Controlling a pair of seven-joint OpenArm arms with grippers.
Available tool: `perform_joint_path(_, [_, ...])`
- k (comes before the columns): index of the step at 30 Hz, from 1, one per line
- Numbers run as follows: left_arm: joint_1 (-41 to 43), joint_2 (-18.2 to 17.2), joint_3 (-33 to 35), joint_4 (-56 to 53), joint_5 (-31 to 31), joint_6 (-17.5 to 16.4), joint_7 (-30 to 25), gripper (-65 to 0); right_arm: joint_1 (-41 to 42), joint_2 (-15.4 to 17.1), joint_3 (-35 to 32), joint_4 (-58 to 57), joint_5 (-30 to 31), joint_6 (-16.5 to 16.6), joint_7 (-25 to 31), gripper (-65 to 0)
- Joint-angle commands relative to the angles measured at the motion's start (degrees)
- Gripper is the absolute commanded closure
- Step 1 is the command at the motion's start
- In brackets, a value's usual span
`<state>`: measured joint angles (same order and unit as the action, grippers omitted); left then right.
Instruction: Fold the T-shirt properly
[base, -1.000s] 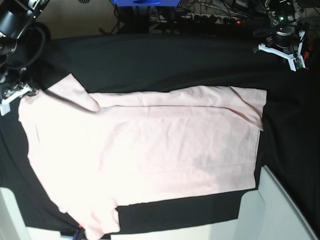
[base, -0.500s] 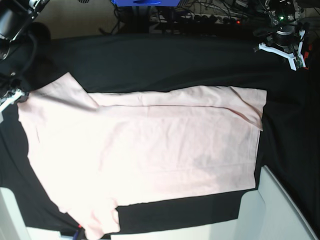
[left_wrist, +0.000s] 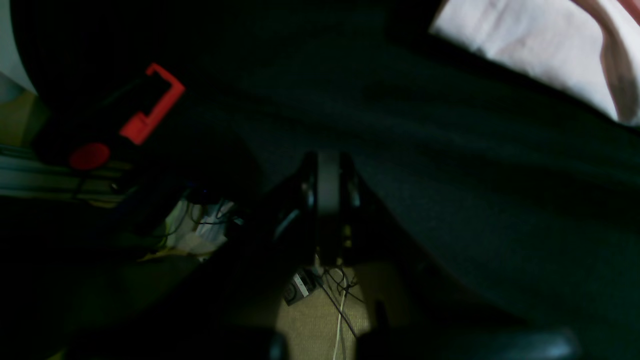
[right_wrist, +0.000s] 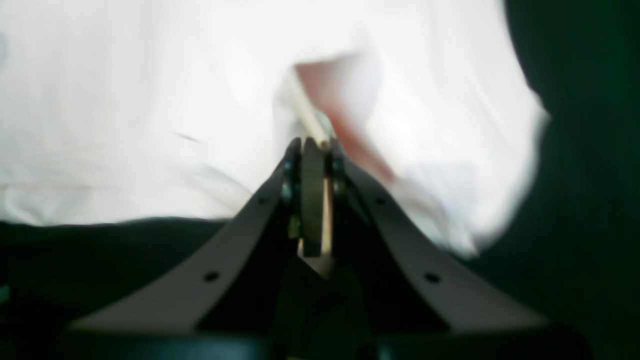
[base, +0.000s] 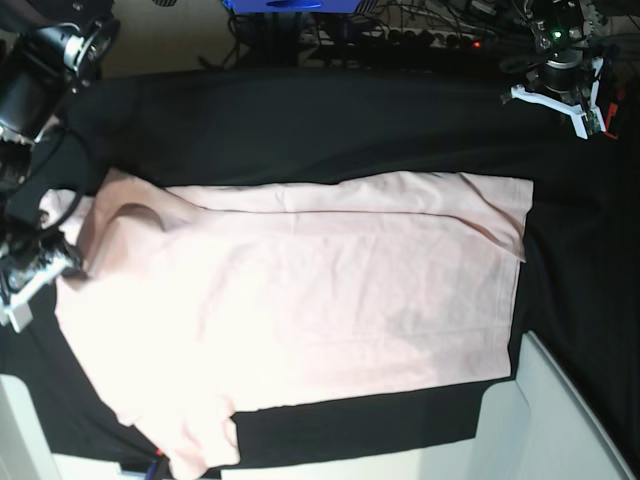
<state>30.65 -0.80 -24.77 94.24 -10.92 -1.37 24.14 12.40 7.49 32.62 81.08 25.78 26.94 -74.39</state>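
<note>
The pale pink T-shirt (base: 300, 300) lies spread plain side up on the black table cloth (base: 300, 120). At its left edge my right gripper (base: 45, 268) is shut on the T-shirt, and the upper left sleeve is drawn inward into a raised fold. In the right wrist view the fingers (right_wrist: 314, 145) pinch pale fabric (right_wrist: 150, 100). My left gripper (base: 555, 98) hovers at the far right corner, shut on nothing and apart from the shirt. The left wrist view shows its closed fingers (left_wrist: 327, 160) over black cloth, with a shirt corner (left_wrist: 540, 50) at upper right.
A white panel (base: 560, 420) stands at the front right beside the shirt's hem. Cables and a blue box (base: 290, 5) lie beyond the table's far edge. A red and black clamp (left_wrist: 145, 115) sits near the left gripper at the table edge.
My right gripper has moved toward the table's front with the shirt's left edge, pulling the upper sleeve inward into a fold. The left gripper has barely shifted.
</note>
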Motion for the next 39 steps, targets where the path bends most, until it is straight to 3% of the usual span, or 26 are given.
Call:
perform_joint_path(1, [0.3, -0.4, -0.2, 1.0, 0.1, 0.4, -1.2, 0.0, 1.8, 0.4, -0.7, -0.1, 0.9, 0.2, 0.4, -0.7])
perform_joint_path(5, [0.3, -0.4, -0.1, 1.0, 0.1, 0.4, -1.2, 0.0, 5.1, -0.1, -3.5, -5.9, 0.9, 0.2, 1.3, -0.7])
perform_joint_path(20, [0.6, -0.4, -0.1, 1.0, 0.4, 0.4, -1.2, 0.0, 17.7, 2.4, -12.1, -29.0, 0.6, 0.2, 16.3, -0.7])
perform_joint_path(32, [0.7, -0.3, 0.2, 1.0, 0.4, 0.4, -1.1, 0.0, 23.6, 3.4, -17.7, -40.9, 0.6, 0.4, 32.8, -2.2])
perform_joint_path(34, [0.8, -0.3, 0.2, 1.0, 0.4, 0.4, -1.1, 0.0, 23.3, 3.4, -17.8, -40.9, 0.6, 0.2, 37.0, -7.5])
perform_joint_path(39, [0.8, -0.3, 0.2, 1.0, 0.4, 0.4, -1.0, 0.0, 22.3, 4.3, -18.1, -40.2, 0.6, 0.2, 42.8, -33.4])
